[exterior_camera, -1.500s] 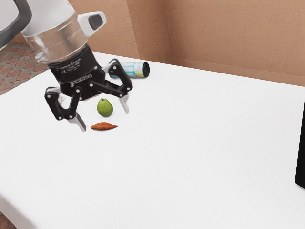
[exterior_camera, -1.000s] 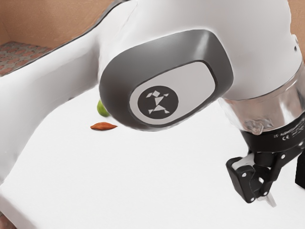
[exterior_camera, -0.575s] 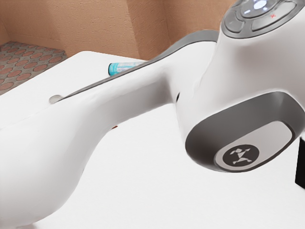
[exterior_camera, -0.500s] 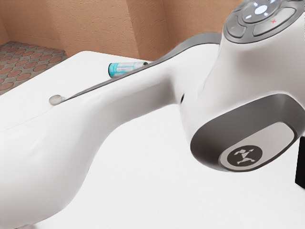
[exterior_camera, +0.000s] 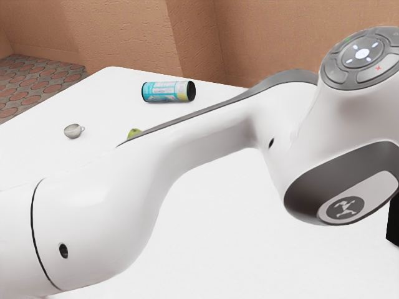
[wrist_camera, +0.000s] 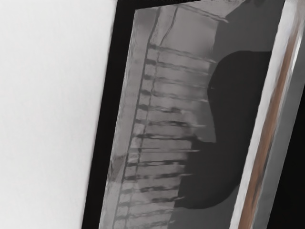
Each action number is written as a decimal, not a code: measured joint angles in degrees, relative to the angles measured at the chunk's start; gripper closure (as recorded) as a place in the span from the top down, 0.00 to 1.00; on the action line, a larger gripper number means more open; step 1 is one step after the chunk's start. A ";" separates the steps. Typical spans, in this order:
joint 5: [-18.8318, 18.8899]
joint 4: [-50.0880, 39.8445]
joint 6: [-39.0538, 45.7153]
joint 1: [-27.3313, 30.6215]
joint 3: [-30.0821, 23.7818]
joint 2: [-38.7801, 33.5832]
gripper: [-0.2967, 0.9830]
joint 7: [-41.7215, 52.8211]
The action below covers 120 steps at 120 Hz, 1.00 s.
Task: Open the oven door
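Observation:
At the exterior view's right edge stands the dark side of the oven (exterior_camera: 393, 218), partly behind the arm. My hand faces the oven front in the wrist view, with the glass door window (wrist_camera: 167, 114) before it and rack bars visible through the glass. A black frame (wrist_camera: 99, 129) borders the window beside the white table. Along the window's other long side runs a pale, shiny bar (wrist_camera: 259, 138) with a brown streak, apparently the door handle. A large dark rounded shape covers part of the glass.
The white arm (exterior_camera: 206, 137) stretches across the table (exterior_camera: 249, 255) in the exterior view. Behind it lie a blue-labelled can (exterior_camera: 168, 91) and a small metal cup (exterior_camera: 73, 131). A green pear (exterior_camera: 133, 133) is mostly hidden by the arm.
Since the earliest picture, the arm has swung across the table to the exterior view's right, toward the oven. Most recently it shifted slightly farther that way, uncovering the cup, the can and the pear's top.

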 joint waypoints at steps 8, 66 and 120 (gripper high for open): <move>-0.07 -0.01 0.25 0.04 0.35 0.85 0.77 0.22; -6.99 -14.08 1.23 -3.63 10.12 -8.00 0.77 1.24; -13.30 -19.29 -15.51 10.16 13.97 -31.04 0.77 -3.27</move>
